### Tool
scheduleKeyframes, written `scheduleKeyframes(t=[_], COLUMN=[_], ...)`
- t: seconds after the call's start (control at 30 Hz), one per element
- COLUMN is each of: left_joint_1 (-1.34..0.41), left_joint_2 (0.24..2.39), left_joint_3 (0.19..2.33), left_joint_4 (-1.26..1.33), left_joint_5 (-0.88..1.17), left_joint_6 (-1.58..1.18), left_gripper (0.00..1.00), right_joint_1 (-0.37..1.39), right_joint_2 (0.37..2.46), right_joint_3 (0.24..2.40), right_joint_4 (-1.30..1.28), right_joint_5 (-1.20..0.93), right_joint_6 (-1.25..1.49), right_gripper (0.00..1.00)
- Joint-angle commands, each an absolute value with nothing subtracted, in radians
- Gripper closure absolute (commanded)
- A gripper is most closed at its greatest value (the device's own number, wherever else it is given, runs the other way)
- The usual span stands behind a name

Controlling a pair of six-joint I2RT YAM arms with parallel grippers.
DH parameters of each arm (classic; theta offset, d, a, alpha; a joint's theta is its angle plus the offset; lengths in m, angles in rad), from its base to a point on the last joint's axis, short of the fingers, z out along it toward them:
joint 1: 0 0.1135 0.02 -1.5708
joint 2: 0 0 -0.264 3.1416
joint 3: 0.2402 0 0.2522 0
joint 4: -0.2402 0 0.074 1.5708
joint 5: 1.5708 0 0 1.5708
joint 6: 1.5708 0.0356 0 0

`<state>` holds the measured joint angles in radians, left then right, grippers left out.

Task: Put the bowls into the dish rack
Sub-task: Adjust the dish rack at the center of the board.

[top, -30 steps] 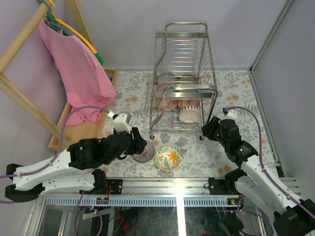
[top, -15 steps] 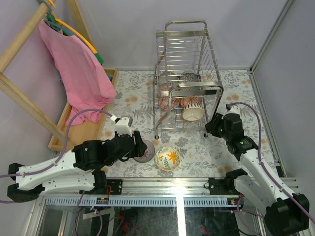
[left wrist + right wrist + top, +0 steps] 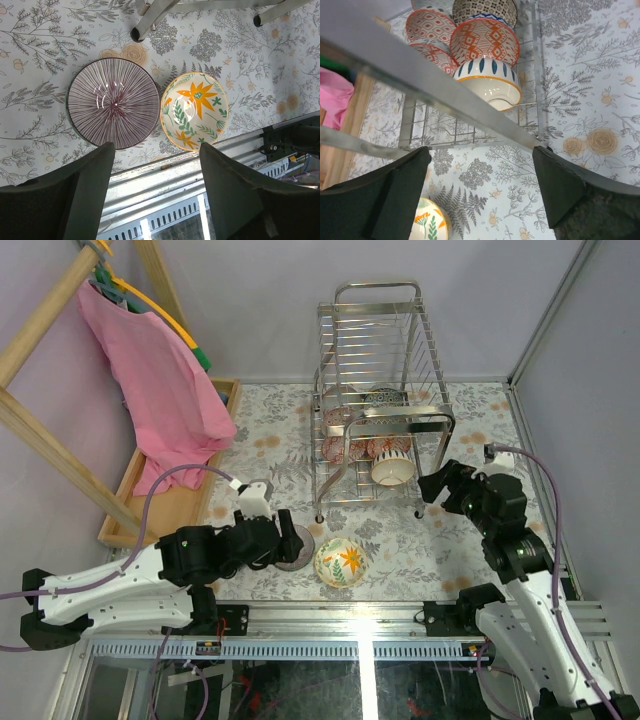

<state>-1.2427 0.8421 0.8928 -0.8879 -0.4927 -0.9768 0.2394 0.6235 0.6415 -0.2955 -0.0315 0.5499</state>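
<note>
Chrome rack [image 3: 380, 360] at the far middle of the table [image 3: 270, 440], upright on its legs; lower tier holds a cluster of bowls: red bowls [image 3: 358, 448] and, nearest the arms, a cream bowl [image 3: 392, 470] on its side; two more bowls on the table in front of the rack, side by side: a striped bowl [image 3: 297, 550] and a flower bowl [image 3: 339, 562], both upright; left gripper [image 3: 285, 535] above the striped bowl's left part, hiding some of it; right gripper [image 3: 437, 487] just right of the rack's near right leg, jaws spread, nothing in them; pink cloth [image 3: 160, 390] draped at far left over a wooden tray [image 3: 170, 505].

Left wrist view: striped bowl [image 3: 112, 110] and flower bowl [image 3: 194, 111] seen from above, rims touching or nearly so, which cannot be told; two rack legs [image 3: 150, 17] beyond them; left gripper [image 3: 156, 150] wide apart, nothing held; fingers [image 3: 90, 185] frame the near rims of both bowls.

Right wrist view: right gripper [image 3: 481, 152] wide apart and empty, facing the rack [image 3: 445, 95] from its near side; cream bowl [image 3: 487, 80], with blue petals and an orange rim, lies tipped on the lower wires; red bowls [image 3: 484, 42] stacked on edge behind it; a dark patterned bowl [image 3: 485, 10] behind those; flower bowl [image 3: 427, 222] at the lower edge, on the table.
</note>
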Motion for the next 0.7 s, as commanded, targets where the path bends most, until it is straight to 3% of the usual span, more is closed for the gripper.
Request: scheduleKeyframes(t=[0.0, 0.13, 0.27, 0.67], left_joint_1=[-1.237, -1.237, -1.237, -1.237], left_joint_2=[0.828, 0.805, 0.784, 0.764], left_joint_3=[0.88, 0.871, 0.873, 0.837], left_joint_4=[-0.927, -0.976, -1.02, -1.111], left_joint_5=[-0.51, -0.532, -0.547, -0.541], left_joint_6=[-1.026, -1.067, -1.107, -1.16], left_gripper=[0.29, 0.2, 0.0, 0.0], right_joint_1=[0.235, 0.234, 0.235, 0.233], right_joint_2=[0.582, 0.592, 0.585, 0.496], right_joint_3=[0.719, 0.804, 0.87, 0.791], right_joint_4=[-0.462, -0.609, -0.647, -0.674], right_joint_5=[-0.1, -0.083, -0.207, -0.27], right_joint_6=[0.571, 0.674, 0.661, 0.667], right_gripper=[0.0, 0.01, 0.01, 0.01])
